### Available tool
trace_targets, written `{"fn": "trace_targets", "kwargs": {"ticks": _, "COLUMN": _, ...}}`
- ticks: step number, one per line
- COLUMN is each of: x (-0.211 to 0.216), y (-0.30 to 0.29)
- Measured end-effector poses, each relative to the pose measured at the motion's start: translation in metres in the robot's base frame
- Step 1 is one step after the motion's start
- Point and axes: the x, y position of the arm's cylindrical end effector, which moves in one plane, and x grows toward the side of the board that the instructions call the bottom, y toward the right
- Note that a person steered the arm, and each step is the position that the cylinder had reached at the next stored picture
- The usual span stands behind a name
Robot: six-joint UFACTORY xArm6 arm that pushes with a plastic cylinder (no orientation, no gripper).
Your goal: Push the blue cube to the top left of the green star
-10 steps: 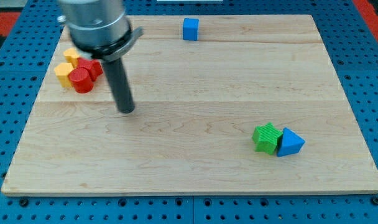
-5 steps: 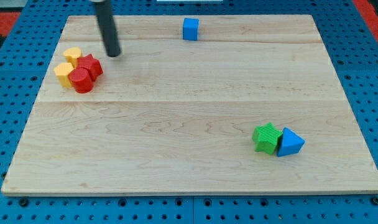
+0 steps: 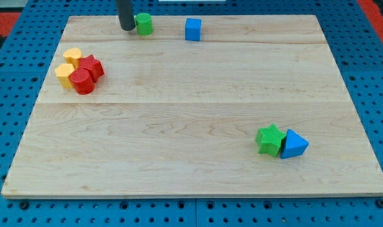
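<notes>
The tip (image 3: 126,28) rests beside a green cylinder (image 3: 143,24); no fingers exist. It should round the blue cube (image 3: 193,29) (approaching from 11 o'clock), pushing toward the green star (image 3: 269,139).

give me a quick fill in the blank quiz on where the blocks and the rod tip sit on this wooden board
1. My tip sits just to the view's left of the green ____ block.
2. The blue cube lies near the board's ____ edge.
3. The green star touches the ____ triangular block on its right.
4. The red blocks and yellow blocks cluster at the view's ____.

Answers: cylinder; top; blue; left
</notes>
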Motion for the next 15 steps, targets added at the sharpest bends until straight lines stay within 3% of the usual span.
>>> {"fn": "trace_targets", "kwargs": {"ticks": 1, "x": -0.008, "y": -0.024}}
{"fn": "trace_targets", "kwargs": {"ticks": 2, "x": -0.031, "y": 0.021}}
{"fn": "trace_targets", "kwargs": {"ticks": 5, "x": -0.004, "y": 0.194}}
{"fn": "trace_targets", "kwargs": {"ticks": 7, "x": 0.059, "y": 0.199}}
{"fn": "trace_targets", "kwargs": {"ticks": 8, "x": 0.063, "y": 0.189}}
{"fn": "trace_targets", "kwargs": {"ticks": 9, "x": 0.068, "y": 0.141}}
{"fn": "trace_targets", "kwargs": {"ticks": 10, "x": 0.091, "y": 0.142}}
{"fn": "trace_targets", "kwargs": {"ticks": 12, "x": 0.153, "y": 0.176}}
{"fn": "trace_targets", "kwargs": {"ticks": 15, "x": 0.183, "y": 0.240}}
